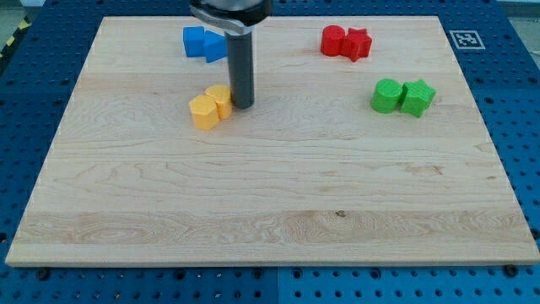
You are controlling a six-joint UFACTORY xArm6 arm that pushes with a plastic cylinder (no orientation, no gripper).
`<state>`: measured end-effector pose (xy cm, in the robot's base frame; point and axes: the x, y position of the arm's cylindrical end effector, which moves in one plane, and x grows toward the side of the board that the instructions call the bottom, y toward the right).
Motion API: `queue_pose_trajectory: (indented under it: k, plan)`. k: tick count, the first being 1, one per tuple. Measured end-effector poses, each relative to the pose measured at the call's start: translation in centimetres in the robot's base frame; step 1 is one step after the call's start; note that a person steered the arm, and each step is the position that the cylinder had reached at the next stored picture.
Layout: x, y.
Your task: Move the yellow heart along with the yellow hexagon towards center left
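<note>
Two yellow blocks touch each other left of the board's middle, in the upper half. The yellow hexagon [203,111] is the lower-left one. The yellow heart [220,99] is the upper-right one. My tip [243,105] is on the board right against the heart's right side. The dark rod rises from it to the view's top.
Two blue blocks [203,43] lie at the top, left of the rod. Two red blocks [346,42] lie at the top right. Two green blocks [403,97] lie at the right. The wooden board [270,211] sits on a blue perforated table.
</note>
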<state>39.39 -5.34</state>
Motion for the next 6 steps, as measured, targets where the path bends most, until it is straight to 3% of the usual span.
queue_pose_trajectory:
  k: [3,6]
  plan:
    - [0.5,-0.4]
    - [5.2,-2.7]
